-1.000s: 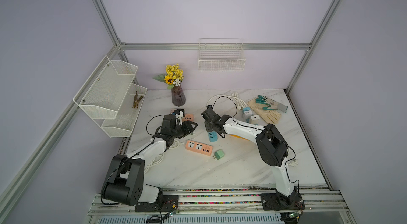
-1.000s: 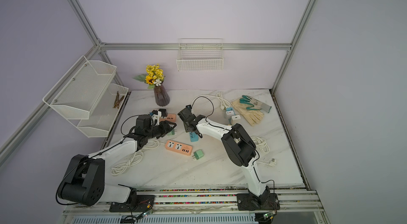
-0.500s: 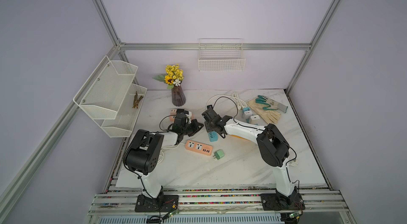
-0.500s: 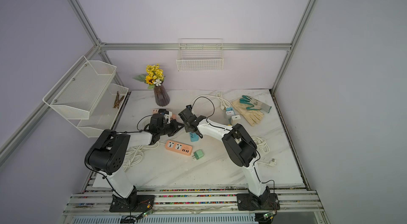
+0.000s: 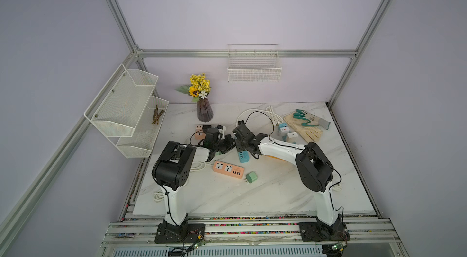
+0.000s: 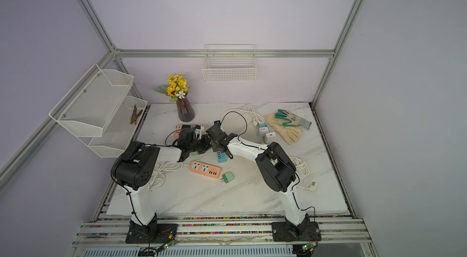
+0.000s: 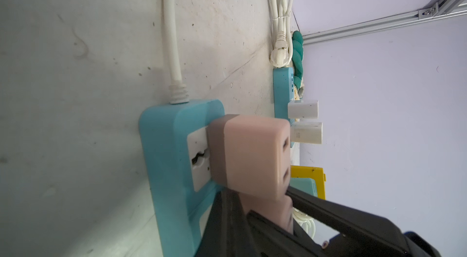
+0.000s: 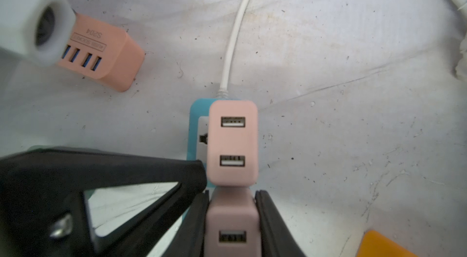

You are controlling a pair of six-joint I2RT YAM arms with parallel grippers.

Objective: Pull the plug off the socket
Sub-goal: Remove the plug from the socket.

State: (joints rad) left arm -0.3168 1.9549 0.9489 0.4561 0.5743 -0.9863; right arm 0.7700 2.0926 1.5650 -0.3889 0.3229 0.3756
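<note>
Extraction of the nearer pink plug (image 8: 232,220) is the step in hand, and the hold looks ready for it. The right gripper (image 8: 232,193) has its jaws closed on that plug, one flat against each side, with the blue power strip (image 8: 195,114) lying directly under the plug. Just beyond its fingertips a second pink plug (image 8: 232,142) sits in the next outlet, close against the gripped one. The left gripper (image 8: 199,169) is fully closed and holds nothing. Its tip reaches in from the side and meets the strip just beside the second plug, probably pressing it onto the table (image 8: 353,142), though the wrist view is too oblique to confirm contact.

To do this well, the right arm should pull straight along the prongs, away from the strip's face, without rocking sideways: a tilt toward the neighbour would likely jam the two housings together. The left tip needs to bear down firmly, since the light strip may otherwise rise with the plug. A short, steady draw suits better than a jerk, because the smooth housing could slip in the grip and the white cord (image 8: 236,28) beyond the strip's far end could be tugged.
</note>
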